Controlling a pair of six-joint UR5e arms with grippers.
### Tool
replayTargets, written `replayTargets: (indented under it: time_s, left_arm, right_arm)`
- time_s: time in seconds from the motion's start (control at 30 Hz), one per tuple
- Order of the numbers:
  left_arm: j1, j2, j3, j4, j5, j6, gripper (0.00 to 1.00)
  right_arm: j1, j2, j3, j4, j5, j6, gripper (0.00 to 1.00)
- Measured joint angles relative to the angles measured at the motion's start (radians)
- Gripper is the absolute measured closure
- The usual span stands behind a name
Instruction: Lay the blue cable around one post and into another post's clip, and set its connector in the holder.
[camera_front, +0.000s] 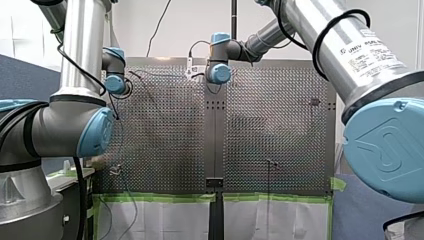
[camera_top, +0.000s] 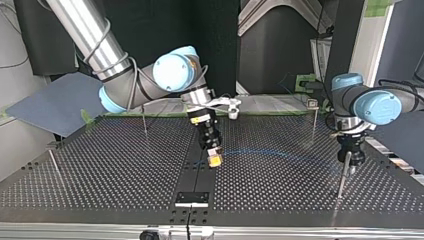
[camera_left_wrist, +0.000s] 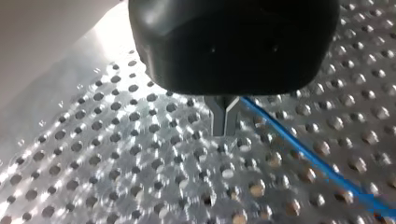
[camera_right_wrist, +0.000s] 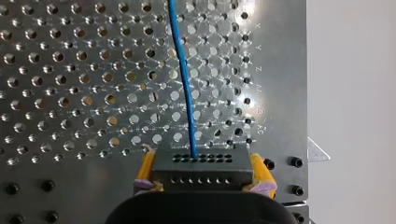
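My right gripper (camera_right_wrist: 201, 167) clamps the connector (camera_right_wrist: 201, 176); table (camera_right_wrist: 280, 84) reads X, Y, Z.

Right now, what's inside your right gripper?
My right gripper clamps a dark connector between yellow pads; the blue cable leaves its holed face. The gripper body hides the connector's rear.

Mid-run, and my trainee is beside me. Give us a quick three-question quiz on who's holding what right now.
1. True or false: the connector lies free on the table.
2. The pads on the right gripper are: A yellow, B black, C white.
3. Which gripper has the cable between metal fingers?
Key: 1 false, the right gripper holds it; 2 A; 3 left gripper.
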Motion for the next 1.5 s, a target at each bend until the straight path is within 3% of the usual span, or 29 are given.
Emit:
replayTargets:
  time_s: [0.13, 0.17, 0.27, 0.33, 0.4, 0.43, 0.5, 0.53, 0.6, 0.73, 0.8, 1.23, 1.37, 1.4, 1.5]
  left_arm:
    - [-0.003, 0.0, 0.0, 0.033, 0.034, -0.004, 0.97]
    - [-0.004, 0.0, 0.0, 0.043, 0.044, 0.002, 0.87]
    - [-0.003, 0.0, 0.0, 0.049, 0.066, 0.02, 0.87]
    - [-0.001, 0.0, 0.0, 0.05, 0.083, 0.033, 0.82]
    - [0.002, 0.0, -0.001, 0.052, 0.099, 0.034, 0.72]
    - [0.003, 0.0, -0.003, 0.054, 0.108, 0.032, 0.72]
    - [0.006, 0.0, -0.008, 0.061, 0.128, 0.023, 0.58]
    - [0.007, 0.0, -0.012, 0.067, 0.138, 0.017, 0.58]
    - [0.008, 0.0, -0.022, 0.081, 0.156, 0.004, 0.43]
    - [0.011, 0.0, -0.04, 0.088, 0.19, -0.021, 0.36]
    - [0.014, 0.0, -0.047, 0.085, 0.199, -0.032, 0.27]
    - [0.038, 0.0, -0.055, 0.068, 0.202, -0.125, 0.22]
    - [0.044, 0.0, -0.056, 0.069, 0.205, -0.133, 0.22]
    - [0.044, 0.0, -0.057, 0.069, 0.205, -0.133, 0.0]
    - [0.048, 0.0, -0.063, 0.075, 0.214, -0.139, 0.0]
  right_arm:
    - [0.001, 0.001, 0.0, 0.004, -0.001, 0.0, 1.0]
    - [0.001, 0.001, 0.0, 0.004, -0.001, -0.001, 1.0]
    - [0.001, 0.001, 0.0, 0.007, -0.001, -0.001, 1.0]
    - [0.001, 0.001, 0.0, 0.01, -0.001, 0.0, 1.0]
    - [0.001, 0.001, 0.0, 0.014, -0.002, 0.0, 1.0]
    - [0.001, 0.001, 0.0, 0.017, -0.002, 0.0, 1.0]
    - [0.0, 0.001, 0.0, 0.023, -0.001, 0.0, 1.0]
    - [-0.001, 0.002, 0.0, 0.026, -0.001, 0.0, 1.0]
    - [-0.001, 0.002, 0.0, 0.031, -0.001, 0.0, 1.0]
    - [-0.002, 0.002, 0.0, 0.041, -0.001, 0.0, 1.0]
    - [-0.003, 0.003, 0.0, 0.047, -0.001, 0.0, 1.0]
    - [-0.001, 0.003, 0.001, 0.068, 0.0, -0.001, 1.0]
    - [0.001, 0.003, 0.0, 0.066, 0.001, 0.0, 1.0]
    - [0.001, 0.003, 0.001, 0.066, 0.001, 0.0, 1.0]
    - [0.001, 0.003, 0.001, 0.065, 0.001, 0.0, 1.0]
